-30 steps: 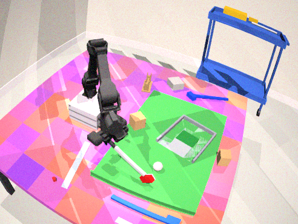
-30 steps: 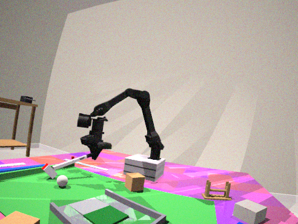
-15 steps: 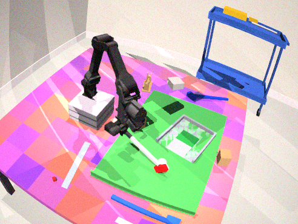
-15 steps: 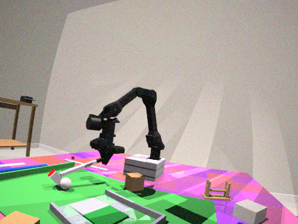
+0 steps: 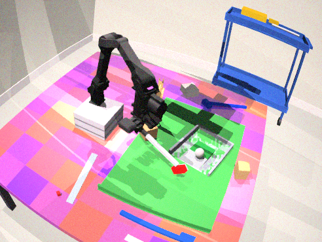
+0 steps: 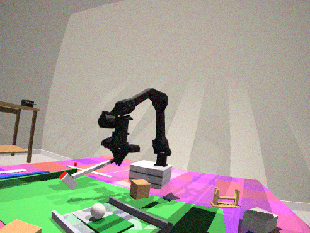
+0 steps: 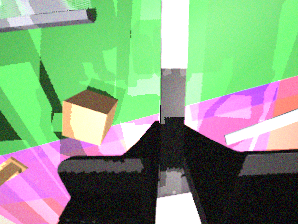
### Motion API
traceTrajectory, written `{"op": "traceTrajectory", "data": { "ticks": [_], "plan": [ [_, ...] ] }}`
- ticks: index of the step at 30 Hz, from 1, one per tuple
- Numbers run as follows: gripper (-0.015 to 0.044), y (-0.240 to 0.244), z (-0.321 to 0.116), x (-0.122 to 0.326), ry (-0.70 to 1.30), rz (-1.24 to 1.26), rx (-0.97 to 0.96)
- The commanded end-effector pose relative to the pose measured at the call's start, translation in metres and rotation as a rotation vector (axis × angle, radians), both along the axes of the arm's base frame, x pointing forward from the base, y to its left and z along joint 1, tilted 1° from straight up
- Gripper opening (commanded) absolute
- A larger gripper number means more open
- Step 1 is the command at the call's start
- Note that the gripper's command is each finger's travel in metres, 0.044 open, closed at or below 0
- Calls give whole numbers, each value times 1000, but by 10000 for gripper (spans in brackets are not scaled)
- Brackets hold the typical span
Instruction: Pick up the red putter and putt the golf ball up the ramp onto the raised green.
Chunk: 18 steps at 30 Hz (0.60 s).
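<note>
The claw (image 5: 146,130) was clamped on the grip end of the red putter (image 5: 163,152), whose white shaft ran away from the arm across the green mat (image 5: 157,186) and sloped down to the red head (image 5: 178,169). In the exterior view the head hung just above the mat rather than resting on it. The golf ball (image 5: 199,152) sat inside the grey-walled raised green (image 5: 217,163), beyond the putter head and off to one side of the shaft's line, with the frame's open side between them. It appeared to rest on the pale surface beside the dark green centre patch, though the view was too coarse to be sure it had settled. Any further stroke looked unnecessary; the club's long axis pointed past the frame's corner, not at the ball.
</note>
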<state>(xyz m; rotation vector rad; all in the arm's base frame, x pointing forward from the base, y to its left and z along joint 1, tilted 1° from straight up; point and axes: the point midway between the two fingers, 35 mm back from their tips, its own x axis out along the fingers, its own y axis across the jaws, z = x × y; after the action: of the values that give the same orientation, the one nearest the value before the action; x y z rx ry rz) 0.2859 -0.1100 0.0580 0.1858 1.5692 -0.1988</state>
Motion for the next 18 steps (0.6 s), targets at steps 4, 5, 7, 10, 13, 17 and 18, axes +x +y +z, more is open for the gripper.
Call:
{"op": "traceTrajectory", "data": {
  "ticks": [4, 5, 7, 10, 13, 17, 18],
  "plan": [
    [0, -1, 15, 2, -20, 0, -7],
    [0, -1, 15, 2, -20, 0, -7],
    [0, -1, 15, 2, -20, 0, -7],
    [0, -1, 15, 2, -20, 0, -7],
    [0, -1, 15, 2, -20, 0, -7],
    [0, -1, 15, 2, -20, 0, -7],
    [0, -1, 15, 2, -20, 0, -7]
  ]
}}
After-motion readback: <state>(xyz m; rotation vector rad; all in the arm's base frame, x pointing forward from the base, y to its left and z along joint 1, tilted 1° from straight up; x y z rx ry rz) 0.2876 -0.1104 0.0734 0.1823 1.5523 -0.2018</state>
